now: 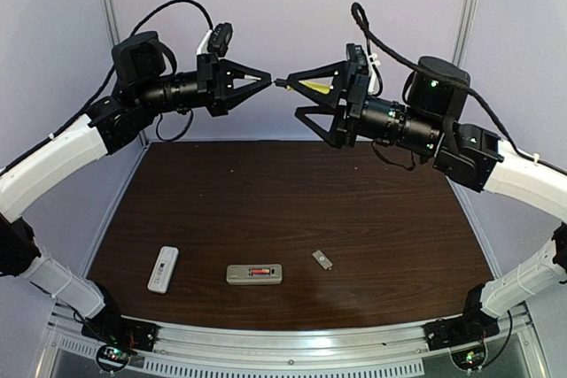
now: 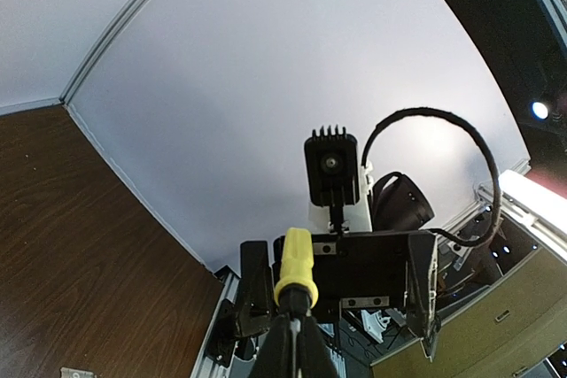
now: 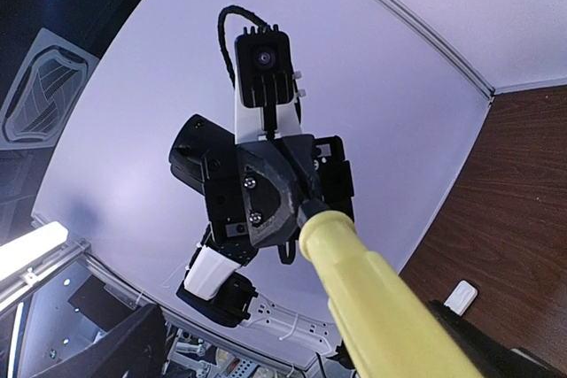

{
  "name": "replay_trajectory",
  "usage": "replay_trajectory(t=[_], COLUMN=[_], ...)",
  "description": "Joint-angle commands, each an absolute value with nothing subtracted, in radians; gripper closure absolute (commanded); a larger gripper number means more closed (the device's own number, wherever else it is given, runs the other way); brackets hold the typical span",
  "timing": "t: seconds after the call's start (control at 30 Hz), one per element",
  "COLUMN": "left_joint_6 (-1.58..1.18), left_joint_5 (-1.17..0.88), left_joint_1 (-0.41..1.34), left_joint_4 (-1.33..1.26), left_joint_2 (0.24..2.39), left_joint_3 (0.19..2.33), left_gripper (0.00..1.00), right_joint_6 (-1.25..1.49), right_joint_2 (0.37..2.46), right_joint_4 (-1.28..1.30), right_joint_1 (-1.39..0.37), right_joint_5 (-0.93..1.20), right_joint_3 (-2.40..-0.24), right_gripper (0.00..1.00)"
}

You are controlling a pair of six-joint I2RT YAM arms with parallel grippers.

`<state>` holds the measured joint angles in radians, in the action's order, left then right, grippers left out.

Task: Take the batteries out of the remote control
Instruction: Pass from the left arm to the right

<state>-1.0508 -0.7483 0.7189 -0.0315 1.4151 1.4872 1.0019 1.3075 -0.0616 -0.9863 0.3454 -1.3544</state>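
- While both arms hang raised, left gripper (image 1: 268, 79) pinches screwdriver (image 1: 312, 86) tip; right gripper (image 1: 292, 95) gapes around its handle.
- Near front edge of table (image 1: 266, 201), grey remote (image 1: 239, 275): bay open, batteries (image 1: 259, 271) inside.

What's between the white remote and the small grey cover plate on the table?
The grey remote, back open with batteries showing, lying apart from both. Top view shows it.

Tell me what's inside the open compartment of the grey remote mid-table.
In the open bay of the grey remote a red battery lies lengthwise. Whether more batteries sit beside or under it cannot be made out.
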Motion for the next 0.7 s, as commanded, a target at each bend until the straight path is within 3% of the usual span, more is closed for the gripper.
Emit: replay_trajectory(t=[0.0,0.23,0.67], left_joint_6=[-1.067,-1.082,-1.099], left_joint_5=[-0.776,-0.813,-0.856], left_joint_1=[0.711,0.712,0.716], left_joint_4=[-0.103,-0.098,-0.084], left_joint_2=[1.422,1.424,1.433], left_joint_3=[1.506,1.506,1.503], left_gripper=[1.00,1.00,1.00], right_joint_6=[1.040,1.070,1.101], right_joint_2=[1.318,1.317,1.328], right_joint_4=[-0.144,-0.164,-0.189], right_joint_1=[-0.974,-0.943,-0.916], right_joint_5=[0.375,0.418,0.534], right_joint_3=[-1.351,-1.341,-1.333], right_gripper=[0.00,0.01,0.16])
